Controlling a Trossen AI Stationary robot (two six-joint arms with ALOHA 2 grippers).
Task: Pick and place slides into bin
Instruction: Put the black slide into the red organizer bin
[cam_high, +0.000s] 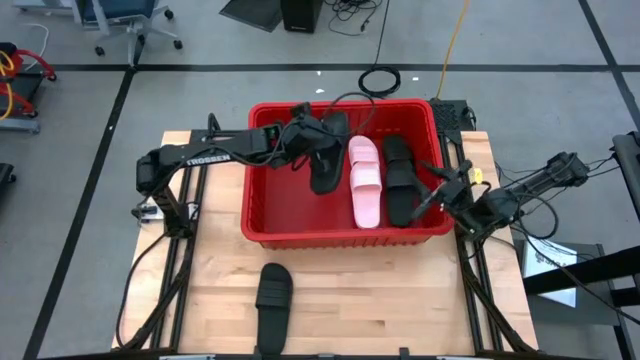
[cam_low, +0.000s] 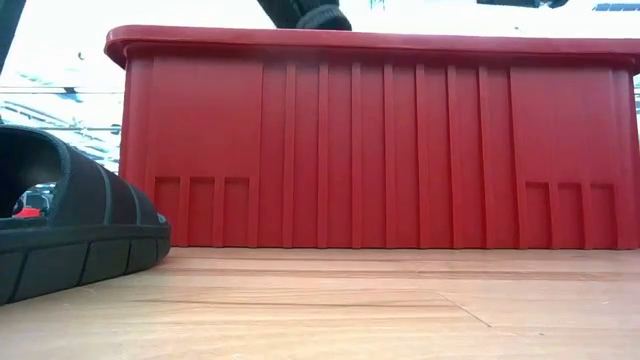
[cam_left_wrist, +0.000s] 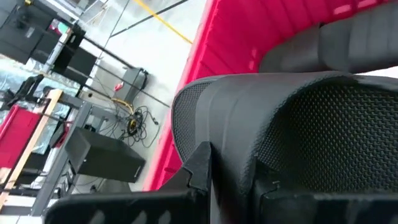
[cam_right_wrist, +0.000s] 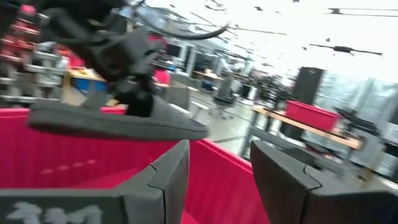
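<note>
Red bin (cam_high: 262, 228) holds slides; left end effector (cam_high: 312, 140) grips black slide (cam_high: 326, 168), right end effector (cam_high: 440, 192) open

bin (cam_high: 262, 228): red, two slides inside | black slide (cam_high: 273, 297): on table

Dark arms, white TROSSEN lettering (cam_high: 207, 155)

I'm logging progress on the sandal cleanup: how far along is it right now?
Done: a pink slide and a black slide lie in the red bin. In hand: the left gripper holds a black slide over the bin; the right gripper waits, open, at the bin's right rim. Left: one black slide on the table.
</note>
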